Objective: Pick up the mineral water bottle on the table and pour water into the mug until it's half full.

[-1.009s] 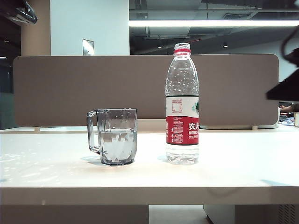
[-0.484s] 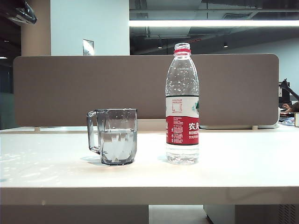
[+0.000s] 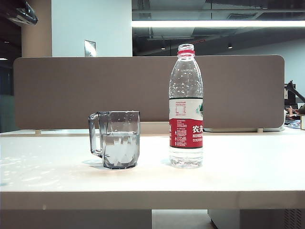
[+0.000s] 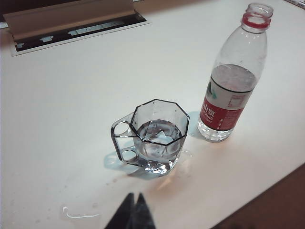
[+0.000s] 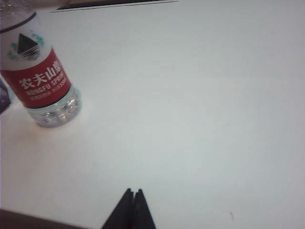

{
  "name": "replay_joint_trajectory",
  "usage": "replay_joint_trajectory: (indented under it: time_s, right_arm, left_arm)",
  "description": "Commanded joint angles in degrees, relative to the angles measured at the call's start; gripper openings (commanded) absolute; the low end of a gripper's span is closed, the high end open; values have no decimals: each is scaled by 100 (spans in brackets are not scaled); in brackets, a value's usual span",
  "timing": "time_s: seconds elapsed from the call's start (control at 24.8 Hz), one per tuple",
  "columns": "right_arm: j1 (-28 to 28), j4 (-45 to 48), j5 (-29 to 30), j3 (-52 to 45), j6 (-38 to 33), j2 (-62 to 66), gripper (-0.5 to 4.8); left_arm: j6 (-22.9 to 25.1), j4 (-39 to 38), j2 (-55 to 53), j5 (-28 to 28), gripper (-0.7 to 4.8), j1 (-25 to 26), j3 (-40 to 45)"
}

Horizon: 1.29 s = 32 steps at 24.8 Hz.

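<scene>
- Starting at the fingers: our right gripper (image 5: 132, 198) has its fingers pinched together with nothing between them, hanging over bare white worktop (image 5: 200, 95), well apart from anything.
- Same pinch on the other side. Our left gripper (image 4: 134, 202) is pinched to a point too, holding nothing, and sits near the transparent smoky-grey faceted plastic mug (image 4: 155, 138) with the angular loop handle.
- Only the left arm shows up in the exterior view, in the top-left corner; the right one is out of the scene there.
- The tall clear plastic mineral water bottle (image 3: 186, 107) with the red neck ring and white-and-red label stands upright on the worktop, cap off, long axis straight up, just beside the mug (image 3: 116, 139) but not touching it. In the exterior view the bottle is right of the mug.
- From the right fingers the bottle (image 5: 40, 71) lies off to one side and further out. From the left fingers the mug comes first, with the bottle (image 4: 233, 76) beyond it and to the side.
- The clear water (image 3: 120, 149) in the mug looks about halfway up already, though the bottle is still over half full, so we'd guess the pour is basically done.
- If more were needed, we reckon the right arm has the cleaner line: it'd have to open up first, then come at the bottle side-on.
</scene>
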State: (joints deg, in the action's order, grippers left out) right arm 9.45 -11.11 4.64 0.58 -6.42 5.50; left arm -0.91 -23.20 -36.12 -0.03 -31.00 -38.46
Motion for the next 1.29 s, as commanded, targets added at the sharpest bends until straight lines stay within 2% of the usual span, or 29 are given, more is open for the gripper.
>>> replay_joint_trajectory:
  time_s: [0.04, 0.56, 0.81, 1.29]
  right_arm:
    - [-79, 20, -17, 7, 68, 2, -5]
    - [-177, 37, -22, 2, 68, -549, -5]
    - [-673, 28, -105, 2, 131, -549, -5]
    - [-664, 15, -76, 4, 361, -535, -5]
  left_arm:
    - [7, 55, 9, 22, -1, 2, -22]
    - [7, 50, 15, 24, -1, 2, -22]
    - [7, 55, 11, 22, -1, 2, -22]
    - [7, 55, 11, 22, -1, 2, -22]
